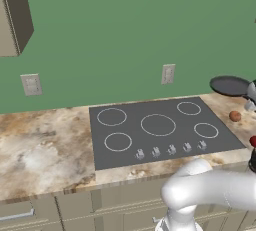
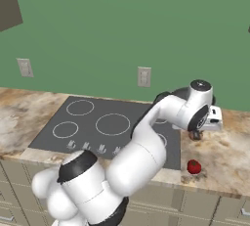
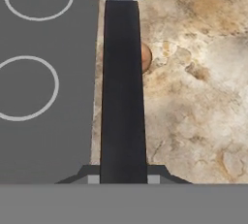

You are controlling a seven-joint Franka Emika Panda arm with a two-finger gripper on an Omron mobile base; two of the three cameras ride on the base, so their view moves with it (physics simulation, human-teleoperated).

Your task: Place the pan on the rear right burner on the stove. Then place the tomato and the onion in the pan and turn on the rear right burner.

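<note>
I am holding the round shallow dark grey frying pan [image 1: 229, 85] by its long thin black handle [image 3: 122, 92], my end effector [image 3: 123, 179] clamped shut on the handle's near end. The pan is hanging in the air above the mottled beige stone counter [image 1: 45, 145], to the right of the flat dark grey glass cooktop [image 1: 155, 130]. The small brownish-orange onion [image 1: 235, 116] is sitting on the counter just under the handle, and the glossy red tomato [image 2: 194, 166] is lying nearer the front edge. To do this step well, I am judging that I should keep the pan level, carry it left over the small white rear right burner ring [image 1: 189, 108], centre it, then lower it gently before releasing.
</note>
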